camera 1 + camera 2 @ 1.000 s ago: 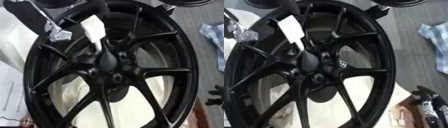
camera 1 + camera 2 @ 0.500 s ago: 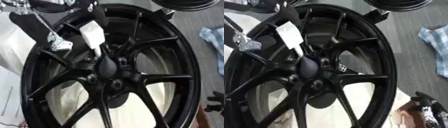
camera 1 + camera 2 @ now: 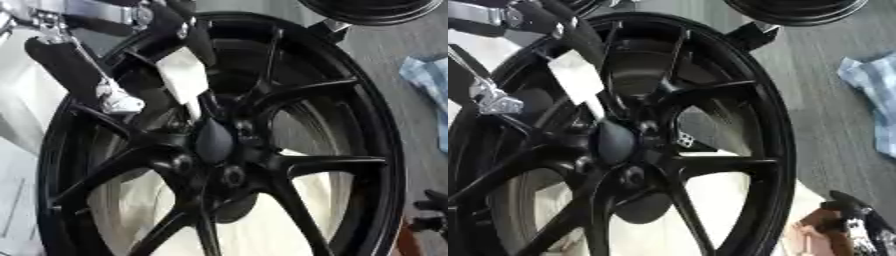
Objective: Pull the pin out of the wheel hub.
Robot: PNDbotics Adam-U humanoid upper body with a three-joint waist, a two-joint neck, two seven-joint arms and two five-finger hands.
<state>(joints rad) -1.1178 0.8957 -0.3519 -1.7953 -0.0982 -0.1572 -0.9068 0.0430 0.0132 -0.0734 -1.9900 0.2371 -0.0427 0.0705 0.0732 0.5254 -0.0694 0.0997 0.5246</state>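
Pin (image 3: 185, 80) stands out of the black wheel hub (image 3: 214, 142) just above its centre cap, a pale, stiff peg tilted up and left. Your left hand (image 3: 179, 30) reaches in from the upper left with its dark fingers open either side of the pin's top end. It looks light and smooth, so grip near the head and draw along its axis. Your right hand (image 3: 855, 220) idles at the lower right; whether it is open, you cannot tell.
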